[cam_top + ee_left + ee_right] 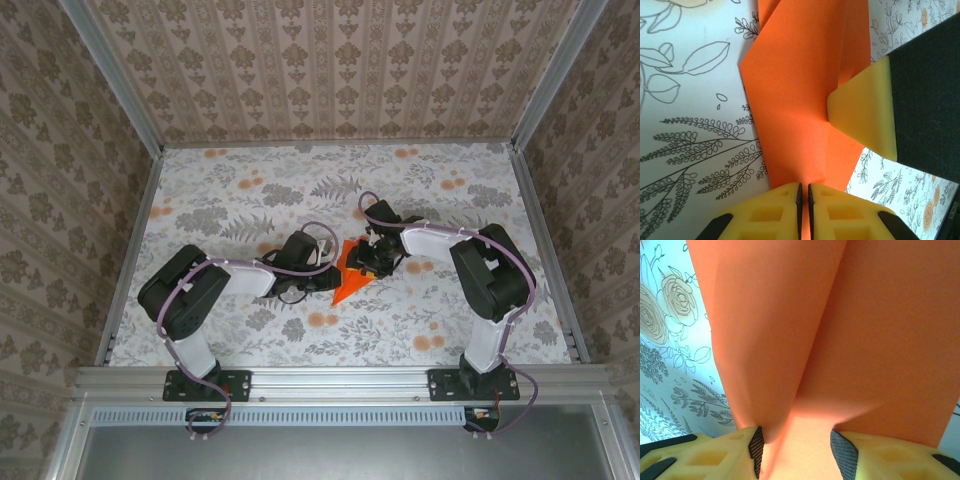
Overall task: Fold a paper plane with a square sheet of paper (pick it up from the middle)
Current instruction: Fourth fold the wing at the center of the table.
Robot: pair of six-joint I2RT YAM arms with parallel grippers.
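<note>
The square sheet of paper [346, 284] is bright orange and creased into a pointed wedge, like a rough paper plane, with its tip toward the near left. It lies mid-table between both grippers. My left gripper [324, 270] is shut on the paper's edge [795, 100], and a thin orange strip shows between its pads [803, 189]. My right gripper [366, 262] stands open astride the paper [790, 330]. A raised fold rests against its left pad [756, 446], and the other pad is apart from the fold. One of the right gripper's yellow fingertips [862, 117] presses on the paper in the left wrist view.
The table [250, 200] has a floral print with small orange flower blotches [322, 320]. Metal rails [130, 240] and patterned walls [330, 60] close in the left, right and far sides. Both arm bases [205, 385] sit on the near rail.
</note>
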